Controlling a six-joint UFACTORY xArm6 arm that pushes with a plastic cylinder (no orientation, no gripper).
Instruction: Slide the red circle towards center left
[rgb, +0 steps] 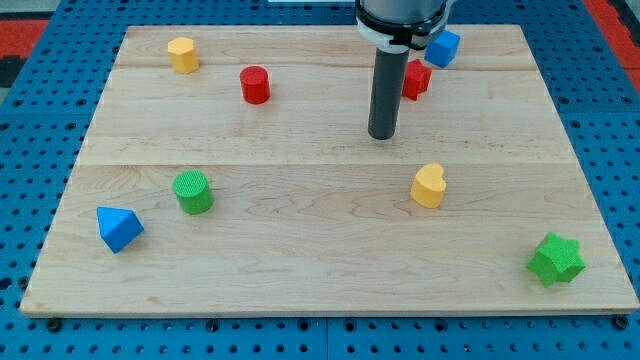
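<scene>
Green star (556, 259) sits at tabletop (300, 260) bottom right. My tip (382, 135) stands well right of red circle (255, 85), not touching. No fingers in view; state cannot be told.

Pale matt wooden board (300, 190), visible grain, smooth dark rod (383, 95), blue perforated table (40, 120)

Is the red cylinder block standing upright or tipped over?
Upright: the red cylinder block shows its flat round top facing up, its side wall vertical on the wooden board.
</scene>
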